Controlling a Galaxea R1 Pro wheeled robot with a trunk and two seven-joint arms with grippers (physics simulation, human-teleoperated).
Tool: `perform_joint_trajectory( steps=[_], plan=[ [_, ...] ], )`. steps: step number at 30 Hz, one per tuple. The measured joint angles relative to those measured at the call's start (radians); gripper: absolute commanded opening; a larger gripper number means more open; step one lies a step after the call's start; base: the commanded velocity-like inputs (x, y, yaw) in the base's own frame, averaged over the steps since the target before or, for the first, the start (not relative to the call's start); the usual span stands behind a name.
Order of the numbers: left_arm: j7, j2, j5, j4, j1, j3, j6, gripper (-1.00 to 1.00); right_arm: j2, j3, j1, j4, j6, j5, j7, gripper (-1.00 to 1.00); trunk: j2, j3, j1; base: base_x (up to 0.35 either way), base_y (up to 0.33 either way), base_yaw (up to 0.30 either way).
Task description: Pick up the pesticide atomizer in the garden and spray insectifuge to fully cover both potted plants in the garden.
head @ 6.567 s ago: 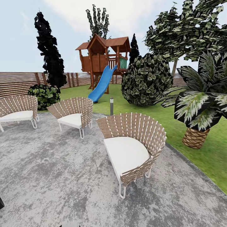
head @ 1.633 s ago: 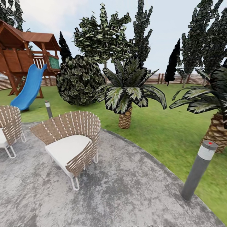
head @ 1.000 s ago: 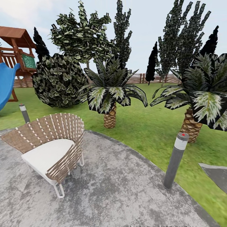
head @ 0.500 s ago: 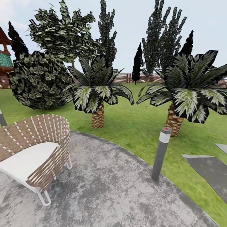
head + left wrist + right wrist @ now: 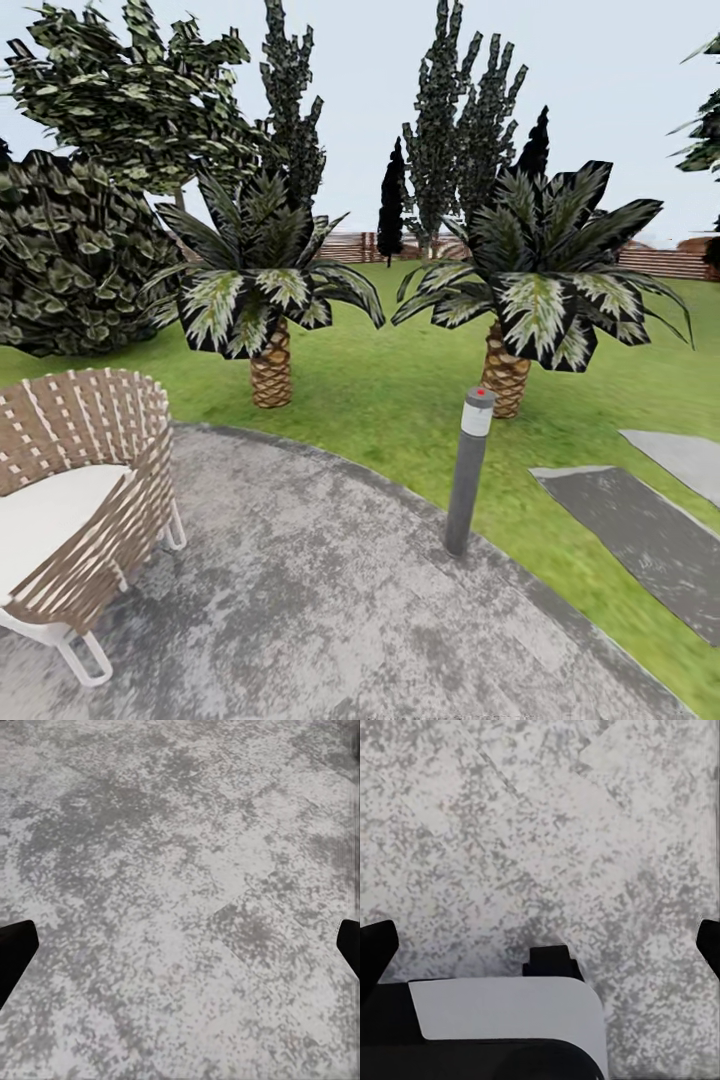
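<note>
The pesticide atomizer and the two potted plants are out of view. In the head view the garden spreads ahead: the round grey stone patio [image 5: 330, 600] underfoot and green lawn [image 5: 400, 400] beyond it. My left gripper [image 5: 180, 949] hangs open over the mottled patio stone, one dark fingertip [image 5: 15, 952] at each side of the picture with nothing between them. Over the same stone my right gripper [image 5: 540, 945] is open too, fingertips [image 5: 376, 952] wide apart, with a white and black part of my own body [image 5: 510, 1020] below it.
A wicker chair [image 5: 80, 490] stands at the near left. A grey bollard lamp [image 5: 468, 470] rises at the patio's edge. Two palms [image 5: 265, 290] [image 5: 530, 290] and a round bush [image 5: 70, 260] grow on the lawn; grey stepping slabs [image 5: 640, 530] lie right, the brown fence [image 5: 670, 262] far back.
The head camera has swung to the right: chair, palms and bollard slid left in the picture, the playhouse and slide left it, and the stepping slabs came in.
</note>
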Motion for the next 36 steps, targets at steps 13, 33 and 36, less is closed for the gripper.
perform_joint_trajectory(
  steps=[13, 33, 36],
  plan=[
    [0.0, 0.002, -0.003, -0.043, -0.003, 0.001, 0.001, 1.0, -0.001, -0.007, 0.0, -0.04, 0.0, 0.0, 0.0, 1.0, -0.07, -0.031, 0.038, 0.0, 0.0, -0.268],
    [-0.004, 0.034, -0.079, -0.329, -0.003, -0.003, 0.224, 1.0, -0.001, -0.011, 0.0, -0.463, 0.237, -0.001, 0.005, 1.0, -0.14, -0.063, 0.077, 0.0, 0.0, -0.246],
    [-0.004, 0.034, -0.079, -0.331, -0.003, -0.002, 0.216, 1.0, 0.0, -0.011, 0.0, -0.463, 0.236, 0.0, 0.005, 1.0, -0.161, -0.072, 0.088, 0.0, 0.0, -0.036]
  ],
)
